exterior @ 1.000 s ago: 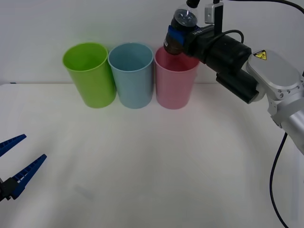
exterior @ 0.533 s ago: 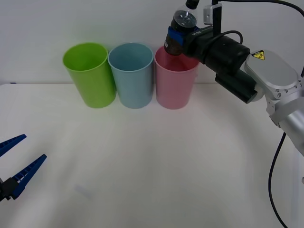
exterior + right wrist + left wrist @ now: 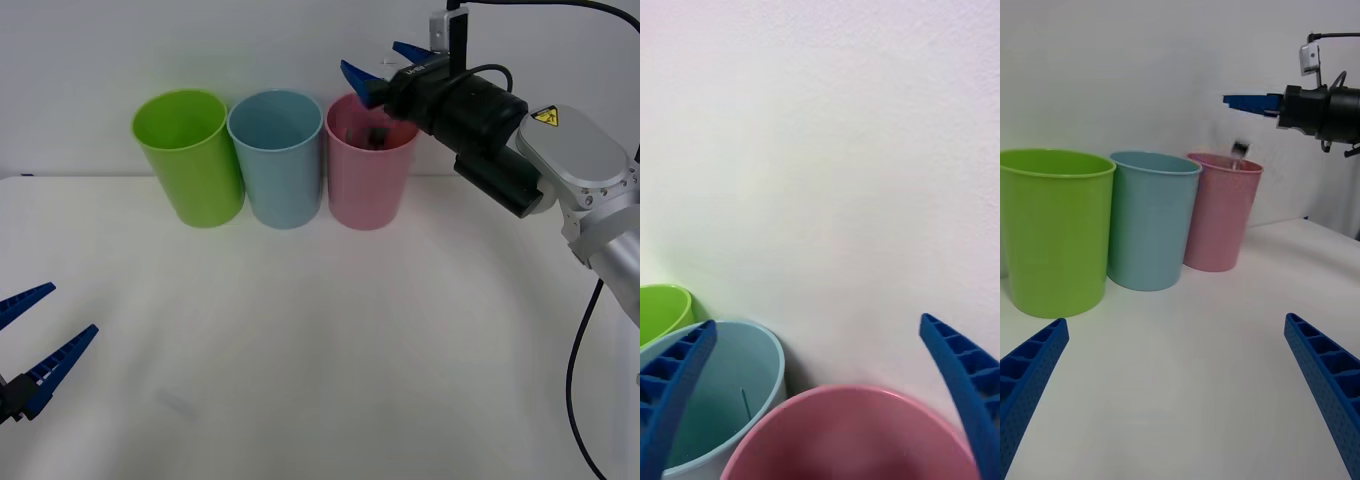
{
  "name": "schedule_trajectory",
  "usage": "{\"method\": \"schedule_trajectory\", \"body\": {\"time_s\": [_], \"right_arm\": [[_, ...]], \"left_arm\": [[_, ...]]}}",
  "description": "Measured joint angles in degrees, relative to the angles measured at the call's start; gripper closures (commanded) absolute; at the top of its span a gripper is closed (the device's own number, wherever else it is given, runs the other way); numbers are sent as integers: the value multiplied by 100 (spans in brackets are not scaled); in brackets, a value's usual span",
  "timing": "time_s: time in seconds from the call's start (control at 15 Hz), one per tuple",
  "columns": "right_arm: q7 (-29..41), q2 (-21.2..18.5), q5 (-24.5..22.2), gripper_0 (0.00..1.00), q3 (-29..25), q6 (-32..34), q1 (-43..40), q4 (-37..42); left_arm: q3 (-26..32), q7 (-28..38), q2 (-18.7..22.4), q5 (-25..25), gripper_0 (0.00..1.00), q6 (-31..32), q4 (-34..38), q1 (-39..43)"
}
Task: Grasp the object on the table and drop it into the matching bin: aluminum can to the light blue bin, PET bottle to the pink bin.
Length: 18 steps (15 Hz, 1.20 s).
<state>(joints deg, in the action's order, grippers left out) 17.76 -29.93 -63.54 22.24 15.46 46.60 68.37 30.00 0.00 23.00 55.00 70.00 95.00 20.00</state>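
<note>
The right end effector (image 3: 383,62) hung above the pink bin (image 3: 369,180) with its blue fingers spread wide and empty, while the PET bottle (image 3: 368,133) showed as a dark shape just inside the bin's mouth, its black cap at the rim in the left wrist view. Releasing well meant holding centred over that mouth, clear of the light blue bin (image 3: 278,165) touching it, and lifting straight up without clipping the rim. The left end effector (image 3: 28,345) waited well above the table (image 3: 320,330), fingers likewise spread.
</note>
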Motion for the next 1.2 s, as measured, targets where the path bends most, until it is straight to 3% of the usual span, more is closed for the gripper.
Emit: {"method": "schedule_trajectory", "body": {"time_s": [0.6,1.2], "right_arm": [[0,-221,123,0,0,9,-219,292],[18,-1400,649,0,-12,4,-1630,2224]], "left_arm": [[0,0,0,0,0,0,0,0],[0,0,0,0,0,0,0,0]]}}
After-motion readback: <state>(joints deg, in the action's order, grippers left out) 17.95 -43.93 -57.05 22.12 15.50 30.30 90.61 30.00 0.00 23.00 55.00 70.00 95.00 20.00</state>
